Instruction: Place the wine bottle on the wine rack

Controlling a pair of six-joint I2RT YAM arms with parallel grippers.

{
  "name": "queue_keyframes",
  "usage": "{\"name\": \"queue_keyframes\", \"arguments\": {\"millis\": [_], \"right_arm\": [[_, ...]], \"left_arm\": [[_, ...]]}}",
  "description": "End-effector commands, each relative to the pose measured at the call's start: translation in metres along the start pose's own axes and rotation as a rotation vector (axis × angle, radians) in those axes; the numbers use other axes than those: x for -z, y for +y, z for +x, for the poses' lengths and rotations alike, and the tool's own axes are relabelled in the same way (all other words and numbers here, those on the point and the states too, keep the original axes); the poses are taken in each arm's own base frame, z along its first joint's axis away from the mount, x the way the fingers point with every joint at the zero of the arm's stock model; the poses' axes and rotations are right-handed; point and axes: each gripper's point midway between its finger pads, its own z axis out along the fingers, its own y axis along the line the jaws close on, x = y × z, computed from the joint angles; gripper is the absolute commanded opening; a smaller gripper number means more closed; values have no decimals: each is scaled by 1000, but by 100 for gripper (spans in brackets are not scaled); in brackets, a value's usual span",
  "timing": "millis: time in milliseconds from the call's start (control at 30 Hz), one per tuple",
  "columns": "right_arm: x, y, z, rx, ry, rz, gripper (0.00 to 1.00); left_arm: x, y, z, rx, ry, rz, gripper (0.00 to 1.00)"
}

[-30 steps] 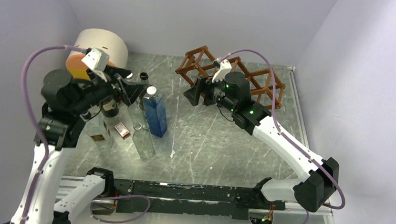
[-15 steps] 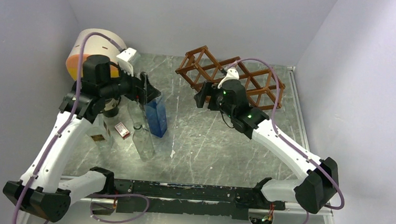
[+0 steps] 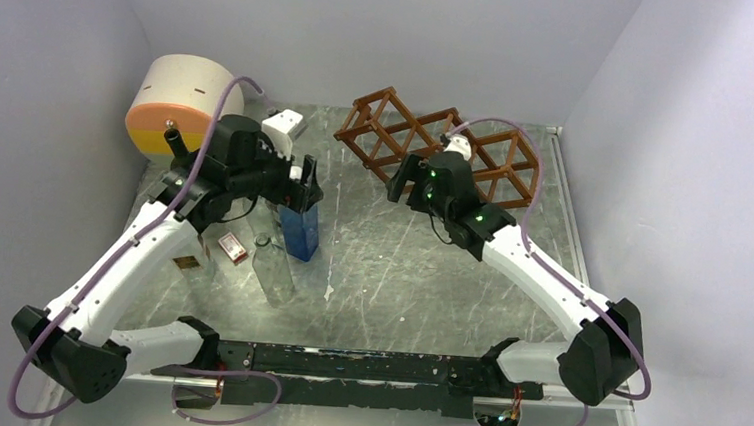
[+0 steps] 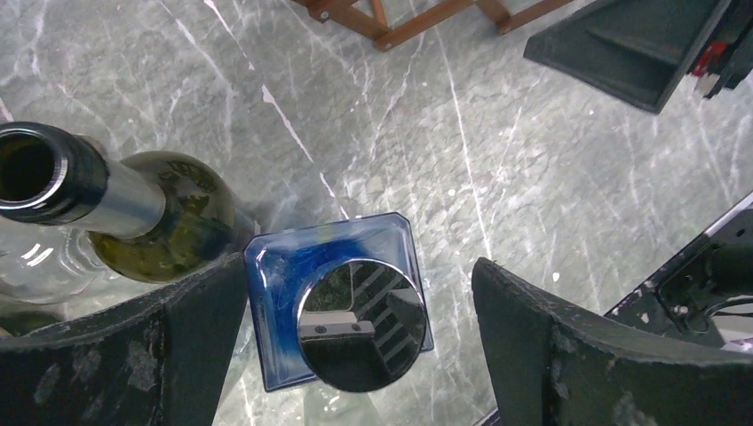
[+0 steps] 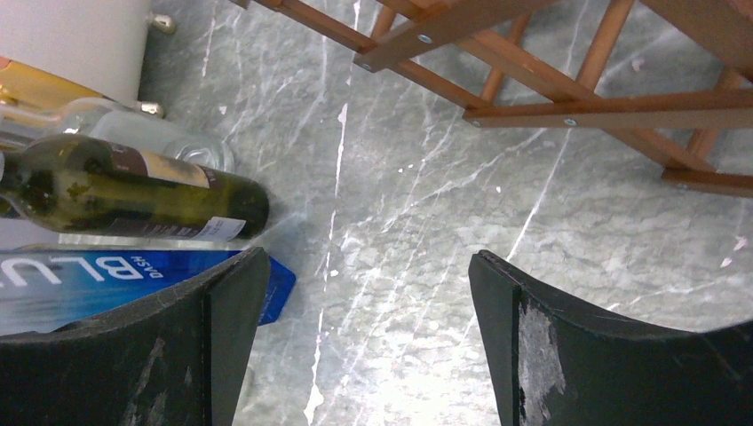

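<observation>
While both grippers gape empty, the dark green glass wine bottle (image 4: 164, 222) stands upright just outside one finger of the left gripper (image 4: 360, 275), the nearer arm; a blue square bottle (image 4: 275, 266) sits between its jaws. The reddish-brown wooden lattice wine rack (image 5: 622, 105) lies just beyond the right gripper (image 5: 368, 266).
</observation>
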Motion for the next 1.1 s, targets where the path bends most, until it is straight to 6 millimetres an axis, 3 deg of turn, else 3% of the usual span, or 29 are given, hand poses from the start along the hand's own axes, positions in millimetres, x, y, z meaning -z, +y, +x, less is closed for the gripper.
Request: {"name": "queue_keyframes", "arguments": {"millis": [0,133,233,400,500,667,800,1067], "right_arm": [[-8,-11,19,-121,84,10,86],[-8,-10,31,-175,126,-35,84],[-4,-5,31,-183,130,-71,83],[6,4,29,-197,146,-107,84],[12,11,30,-222,163,-143,87],[29,24,17,-331,125,-214,91],[45,46,5,-557,106,-327,95],[54,66,-25,-1076,119,-410,96]], "left_arm": [[-7,10,15,-32,77,-102,96],[-13,14,22,-55,123,-162,86],[-14,12,18,-78,113,-172,70],[-14,-10,-3,-135,37,-89,33],[-9,-30,-24,-193,-44,-18,24],[14,-61,-69,-267,-266,82,20],[36,-79,-104,-274,-462,155,20],[50,-100,-141,-180,-636,244,18]]}}
